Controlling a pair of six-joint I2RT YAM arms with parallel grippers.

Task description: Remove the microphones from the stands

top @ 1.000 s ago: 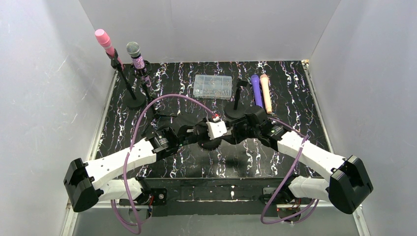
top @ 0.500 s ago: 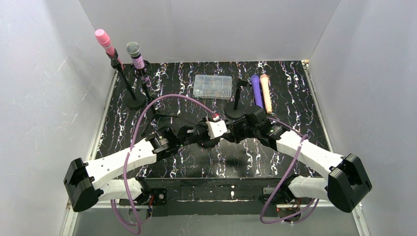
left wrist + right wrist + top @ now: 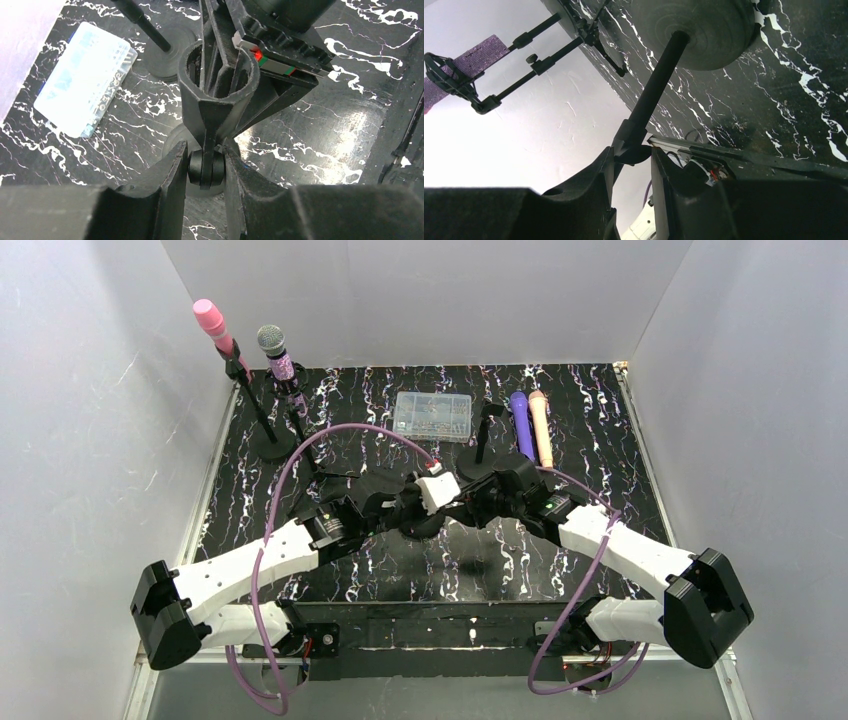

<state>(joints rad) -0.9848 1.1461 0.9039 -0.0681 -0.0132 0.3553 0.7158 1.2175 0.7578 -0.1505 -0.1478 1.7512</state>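
Table (image 3: 450,570): black marble; we count four stands (image 3: 482,440).
Microphones: four; pink mic (image 3: 211,318), silver-headed mic (image 3: 274,350) clipped back left; purple mic (image 3: 521,420), peach mic (image 3: 541,425) lying back right.
Left gripper (image 3: 205,152): clamped on empty clip (image 3: 210,107).
Right gripper (image 3: 631,155): closed around the knob on that stand's pole (image 3: 656,82).

By the far left corner of the surface (image 3: 600,430), the outer stand (image 3: 262,422) holds the outer microphone (image 3: 212,318); just right of it, the inner stand (image 3: 300,418) holds the inner microphone (image 3: 272,340). Along the far edge, left to right: box (image 3: 432,416), bare stand (image 3: 483,430), two loose microphones (image 3: 522,425). The middle stand (image 3: 218,95) sits at the centre.
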